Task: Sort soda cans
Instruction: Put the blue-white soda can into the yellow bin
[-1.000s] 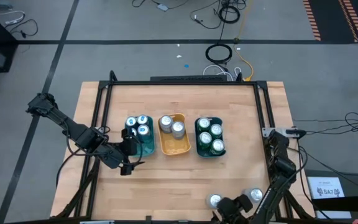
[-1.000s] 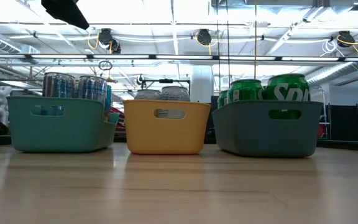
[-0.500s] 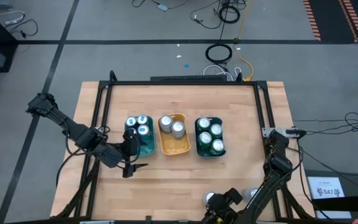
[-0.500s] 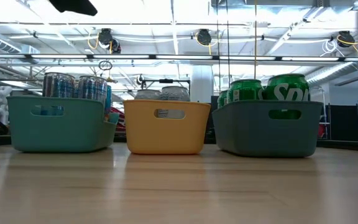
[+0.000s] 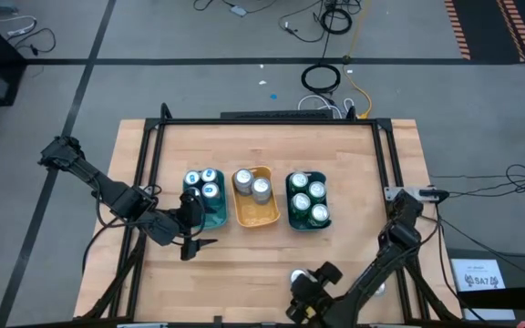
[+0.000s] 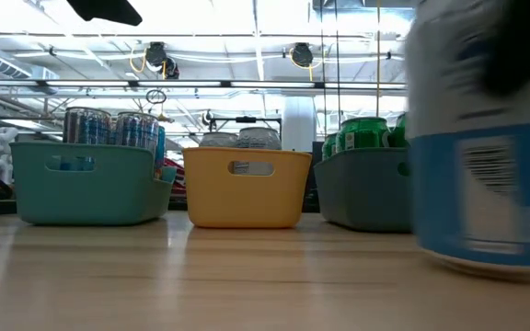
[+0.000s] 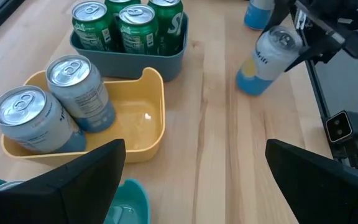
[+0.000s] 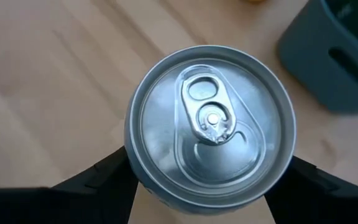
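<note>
Blue-and-white can (image 7: pixel 267 60), clamped in right gripper (image 8: pixel 210 171) at the table's (image 5: pixel 244 264) near edge, in front of the grey tray (image 5: pixel 307 199).
Long axis tilted off vertical, silver pull-tab top (image 8: pixel 211 121) uppermost; barcode on pale patch in blue band. Left gripper (image 5: pixel 196 244) beside teal tray (image 5: pixel 200 201), fingers apart. Pale wood tabletop; workshop ceiling lights behind.

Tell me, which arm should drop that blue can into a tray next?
The right gripper, probably: it is shut on the blue can. The left gripper is open and holds nothing beside the teal tray.
</note>
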{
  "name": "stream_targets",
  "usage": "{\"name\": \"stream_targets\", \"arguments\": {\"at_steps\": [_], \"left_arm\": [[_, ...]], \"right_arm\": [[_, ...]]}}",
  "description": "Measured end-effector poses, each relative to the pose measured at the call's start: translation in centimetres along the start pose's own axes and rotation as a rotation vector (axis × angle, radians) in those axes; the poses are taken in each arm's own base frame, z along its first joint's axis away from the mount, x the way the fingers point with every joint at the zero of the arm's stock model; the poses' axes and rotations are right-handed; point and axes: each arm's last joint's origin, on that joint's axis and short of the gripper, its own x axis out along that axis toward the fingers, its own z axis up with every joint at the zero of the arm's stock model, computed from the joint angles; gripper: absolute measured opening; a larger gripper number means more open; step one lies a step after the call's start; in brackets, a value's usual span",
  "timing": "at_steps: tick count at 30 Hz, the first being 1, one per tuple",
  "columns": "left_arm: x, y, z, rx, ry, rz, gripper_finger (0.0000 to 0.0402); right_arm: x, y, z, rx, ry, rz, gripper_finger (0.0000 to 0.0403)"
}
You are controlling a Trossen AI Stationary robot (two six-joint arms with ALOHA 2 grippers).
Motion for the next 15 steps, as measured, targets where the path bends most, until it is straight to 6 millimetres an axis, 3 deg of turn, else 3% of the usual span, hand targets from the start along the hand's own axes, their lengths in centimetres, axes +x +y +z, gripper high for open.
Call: {"name": "stream_targets", "arguments": {"at_steps": [8,15], "left_arm": [[0.0,0.0,0.0,0.001,0.001,0.001,0.0396],[0.0,0.0,0.0,0.002,0.001,0.002,0.0396]], "right_arm": [[1.5,-0.6,3.3,-0.025,0.005,-0.038,0.0275],[0.8,-2.1,7.2,0.044,-0.061,-0.017,0.0276]]}}
